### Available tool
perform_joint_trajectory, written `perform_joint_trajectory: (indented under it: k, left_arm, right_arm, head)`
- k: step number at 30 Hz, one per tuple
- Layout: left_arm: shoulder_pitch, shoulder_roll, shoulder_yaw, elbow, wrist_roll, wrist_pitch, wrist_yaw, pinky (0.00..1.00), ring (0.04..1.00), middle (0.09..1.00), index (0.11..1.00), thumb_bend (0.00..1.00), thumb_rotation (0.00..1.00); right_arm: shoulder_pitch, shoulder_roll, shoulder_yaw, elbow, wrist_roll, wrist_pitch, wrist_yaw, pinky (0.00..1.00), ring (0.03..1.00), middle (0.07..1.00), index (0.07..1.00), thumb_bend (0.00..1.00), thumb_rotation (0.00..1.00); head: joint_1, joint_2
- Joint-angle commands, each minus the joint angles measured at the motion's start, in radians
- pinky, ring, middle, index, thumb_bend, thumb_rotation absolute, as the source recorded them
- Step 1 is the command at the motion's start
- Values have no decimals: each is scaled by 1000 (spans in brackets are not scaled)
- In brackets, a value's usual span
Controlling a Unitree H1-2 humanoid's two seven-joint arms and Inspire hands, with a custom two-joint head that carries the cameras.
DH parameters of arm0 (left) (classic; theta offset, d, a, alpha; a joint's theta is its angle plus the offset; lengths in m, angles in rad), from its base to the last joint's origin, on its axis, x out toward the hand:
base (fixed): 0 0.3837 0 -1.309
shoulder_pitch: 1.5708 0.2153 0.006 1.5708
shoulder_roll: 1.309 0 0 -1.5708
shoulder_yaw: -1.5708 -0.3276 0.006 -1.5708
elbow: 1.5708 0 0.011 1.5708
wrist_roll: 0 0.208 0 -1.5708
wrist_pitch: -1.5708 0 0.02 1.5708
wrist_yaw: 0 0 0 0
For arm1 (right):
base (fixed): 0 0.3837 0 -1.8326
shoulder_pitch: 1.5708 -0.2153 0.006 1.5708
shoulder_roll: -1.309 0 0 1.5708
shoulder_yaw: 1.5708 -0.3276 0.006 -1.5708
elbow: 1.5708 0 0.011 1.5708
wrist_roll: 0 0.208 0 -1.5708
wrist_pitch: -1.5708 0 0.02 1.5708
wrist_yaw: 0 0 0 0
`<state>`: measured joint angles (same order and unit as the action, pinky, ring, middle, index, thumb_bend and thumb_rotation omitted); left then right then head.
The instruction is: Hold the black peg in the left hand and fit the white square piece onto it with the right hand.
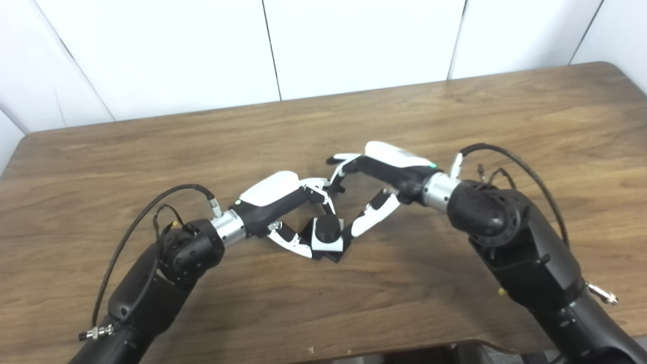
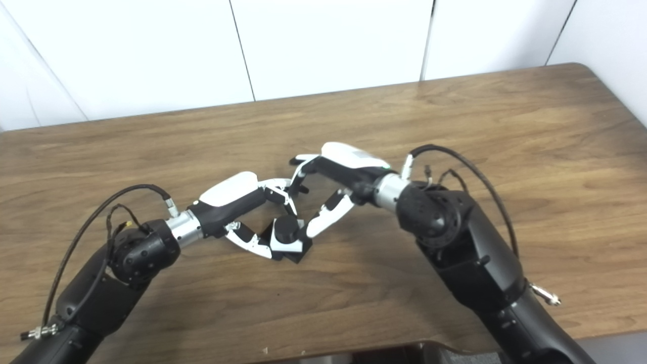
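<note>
1. Nearest to the camera are the two dark arms, coming up from the bottom edge onto the brown table (image 1: pixel 455 116).
2. Both hands meet near the middle of the table. The left hand (image 1: pixel 283 202) reaches in from the left, and the right hand (image 1: pixel 384 177) from the right.
3. Between them sits the black peg (image 1: pixel 328 227). It looks round and short, and its top faces up toward the camera. Its long way seems to run up and down, tipped a little.
4. Around the peg is the white square piece (image 1: pixel 328 244). It looks like it is already on the peg, lying close to flat.
5. The left hand's fingers curl around the peg and the piece from the left side. Its thumb touches the white piece, so it seems to be holding them.
6. The right hand's thumb touches the right edge of the piece. Its other fingers are spread out above. It is not gripping.
7. I think the fitting step is nearly done. Next, the right hand may need to press the piece down straight and then let go gently.
</note>
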<state>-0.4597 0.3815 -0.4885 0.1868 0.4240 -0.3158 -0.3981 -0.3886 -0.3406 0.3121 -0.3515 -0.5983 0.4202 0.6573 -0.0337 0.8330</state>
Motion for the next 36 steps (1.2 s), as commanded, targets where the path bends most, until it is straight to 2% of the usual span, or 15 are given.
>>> perform_joint_trajectory:
  k: [1,5,10,13,16,26,36]
  left_arm:
    - [12,38,-9,24,42,29,-47,839,925,901,493,520,78]
    - [14,44,-4,25,47,25,-43,831,923,900,493,519,79]
    - [24,45,9,23,45,30,-34,829,916,896,493,519,80]
    - [34,42,20,20,48,39,-22,827,909,889,492,520,80]
    - [53,34,40,9,72,64,12,821,896,880,492,520,80]
    - [130,-12,112,-73,137,222,108,807,892,887,494,521,77]
    - [212,-85,172,-164,207,390,177,832,887,878,496,519,76]
  right_arm:
    - [-38,-21,-43,-37,11,-5,-43,853,935,952,899,903,381]
    - [-39,-40,-79,-55,27,5,-49,823,925,942,889,896,361]
    - [-32,-54,-113,-69,49,17,-54,718,905,934,877,887,316]
    - [-18,-56,-127,-68,61,6,-68,689,890,916,863,887,299]
    - [2,-48,-148,-65,86,3,-91,656,871,901,849,882,265]
    - [72,13,-187,-52,109,10,-212,642,811,845,799,837,243]
    - [142,95,-216,-31,151,-2,-320,682,827,843,782,780,205]
  head:
    - [-1,1]
    - [-2,2]
    - [-1,5]
    - [-2,5]
    - [-3,5]
    - [-5,4]
    - [0,4]
